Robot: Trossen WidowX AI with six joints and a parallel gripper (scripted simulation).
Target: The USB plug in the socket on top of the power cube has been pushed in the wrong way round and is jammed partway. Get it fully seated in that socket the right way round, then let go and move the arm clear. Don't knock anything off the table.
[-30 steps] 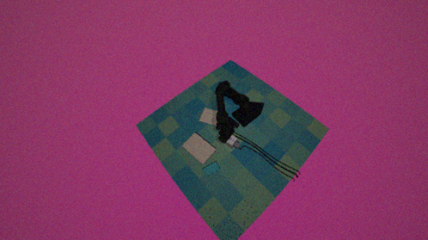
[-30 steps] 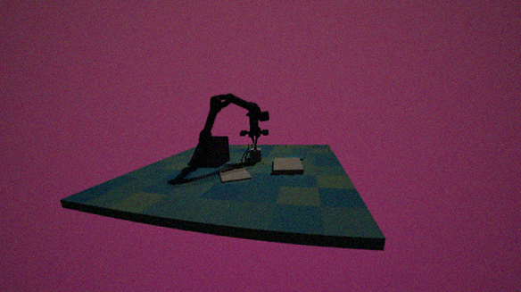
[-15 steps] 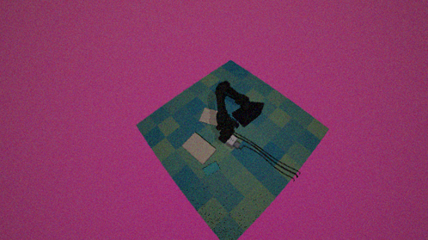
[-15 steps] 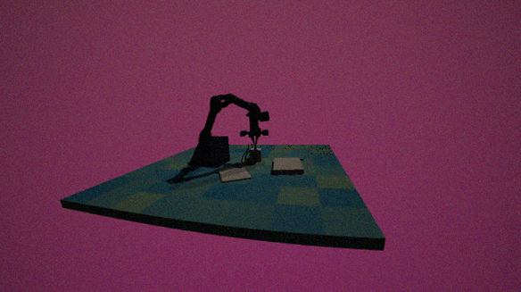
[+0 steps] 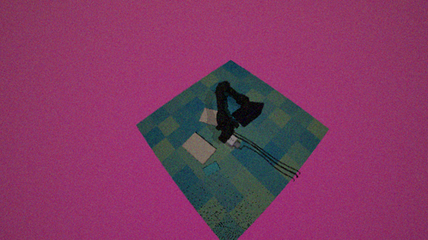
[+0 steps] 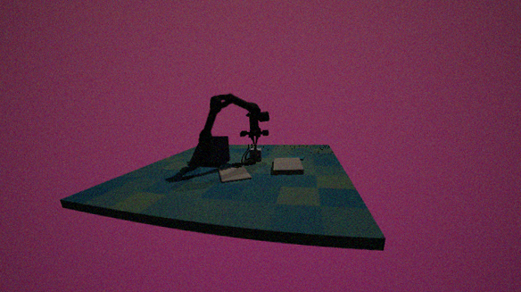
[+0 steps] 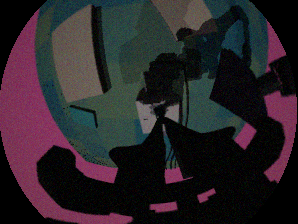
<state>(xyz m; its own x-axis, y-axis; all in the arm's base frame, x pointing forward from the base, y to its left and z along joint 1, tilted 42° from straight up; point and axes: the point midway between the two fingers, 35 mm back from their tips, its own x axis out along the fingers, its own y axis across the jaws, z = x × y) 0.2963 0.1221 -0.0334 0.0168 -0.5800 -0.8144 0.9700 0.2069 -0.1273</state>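
Note:
The small pale power cube [image 5: 234,141] [image 6: 255,153] [image 7: 148,117] stands on the checkered table [image 5: 251,183] [image 6: 239,207], just in front of the arm's dark base [image 5: 248,111] [image 6: 213,152]. My gripper [image 5: 228,137] [image 6: 253,146] [image 7: 161,120] points straight down over the cube's top. It is shut on the USB plug [image 6: 253,148], which the dark fingers mostly hide. I cannot tell how deep the plug sits or which way round it is. Thin dark cables [image 5: 268,156] run from the cube to the table's edge.
A thick beige slab [image 5: 199,148] [image 6: 288,165] lies beside the cube. A thinner beige slab [image 5: 209,116] [image 6: 235,174] lies near the base. A small teal block [image 5: 211,168] lies beyond the thick slab. The table ends in bare edges on all sides.

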